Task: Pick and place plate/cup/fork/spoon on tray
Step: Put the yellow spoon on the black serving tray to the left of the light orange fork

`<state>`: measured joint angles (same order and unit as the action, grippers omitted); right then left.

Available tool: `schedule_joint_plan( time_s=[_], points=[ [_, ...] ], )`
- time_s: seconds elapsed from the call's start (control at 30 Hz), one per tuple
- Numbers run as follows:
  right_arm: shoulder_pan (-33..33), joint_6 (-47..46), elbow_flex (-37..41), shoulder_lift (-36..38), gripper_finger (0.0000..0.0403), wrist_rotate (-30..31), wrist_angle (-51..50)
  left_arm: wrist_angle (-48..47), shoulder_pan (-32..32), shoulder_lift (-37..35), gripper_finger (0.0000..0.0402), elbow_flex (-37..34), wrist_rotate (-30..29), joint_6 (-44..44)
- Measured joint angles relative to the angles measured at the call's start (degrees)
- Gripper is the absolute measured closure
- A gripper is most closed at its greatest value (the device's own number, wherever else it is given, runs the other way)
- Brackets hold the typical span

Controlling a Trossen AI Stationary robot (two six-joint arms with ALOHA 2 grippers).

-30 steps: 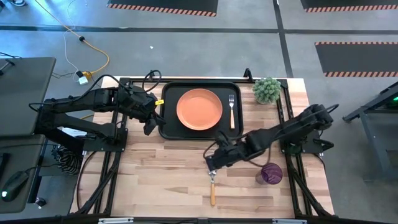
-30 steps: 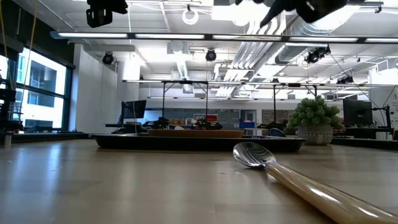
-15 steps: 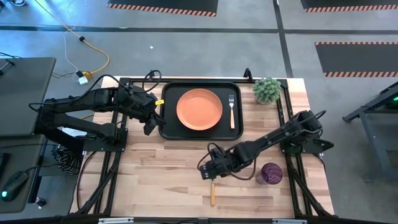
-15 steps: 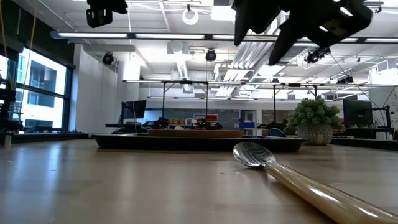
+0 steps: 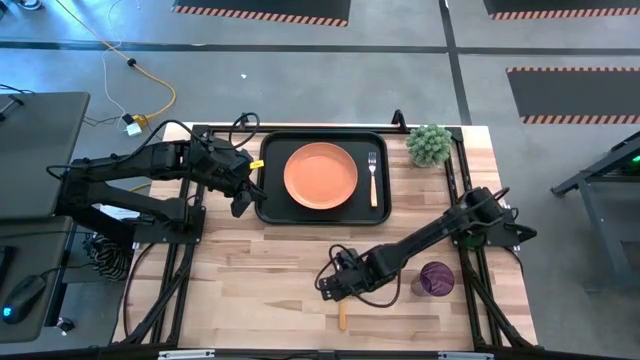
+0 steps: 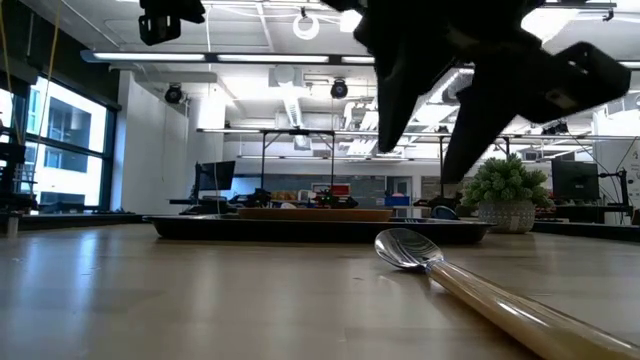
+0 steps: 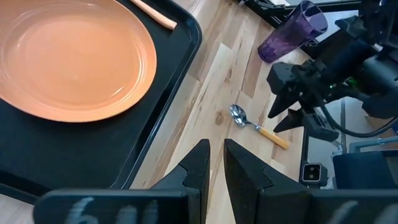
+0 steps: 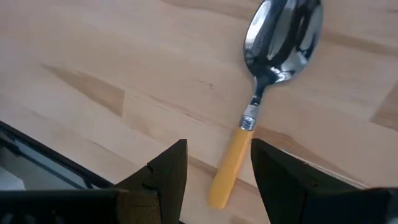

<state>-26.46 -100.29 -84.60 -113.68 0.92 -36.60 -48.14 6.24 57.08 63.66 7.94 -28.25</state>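
Observation:
The spoon point(image 8: 261, 93) lies flat on the wooden table, silver bowl point(image 6: 403, 248) toward the tray, orange-tan handle point(image 5: 341, 318) toward the near edge. My right gripper point(image 6: 425, 150) hangs open just above it and points steeply down. In the right wrist view its fingers stand on either side of the handle point(image 8: 229, 169) without touching it. The orange plate point(image 5: 320, 175) and the fork point(image 5: 373, 178) lie on the black tray point(image 5: 268, 205). The purple cup point(image 5: 436, 278) stands on the table near the right edge. My left gripper point(image 7: 216, 155) waits by the tray's left side, slightly open on nothing.
A potted green plant point(image 5: 430, 145) stands at the far right corner, beside the tray. Bare wood stretches left of the spoon across the table's near half point(image 5: 250, 290). The right arm point(image 5: 440, 235) slants across the table between the tray and the cup.
My right gripper has come down toward the spoon and gone toward the table's near edge, rolling a little about its own axis. Its fingers have stayed open. The spoon has not moved.

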Motion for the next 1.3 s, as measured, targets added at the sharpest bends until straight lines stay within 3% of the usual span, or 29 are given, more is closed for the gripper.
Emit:
schedule_joint_plan(
  time_s=[0.83,1.3],
  points=[
    [0.3,-1.9,0.0,-6.4,0.0236,-5.7,1.6,-0.2,0.0,0.0,0.0364,-2.1,0.0,0.0],
    [0.6,-7.8,-0.2,-7.4,0.0236,-4.3,-0.2,-0.2,0.0,0.0,0.0364,-2.1,0.0,1.9]
  ],
)
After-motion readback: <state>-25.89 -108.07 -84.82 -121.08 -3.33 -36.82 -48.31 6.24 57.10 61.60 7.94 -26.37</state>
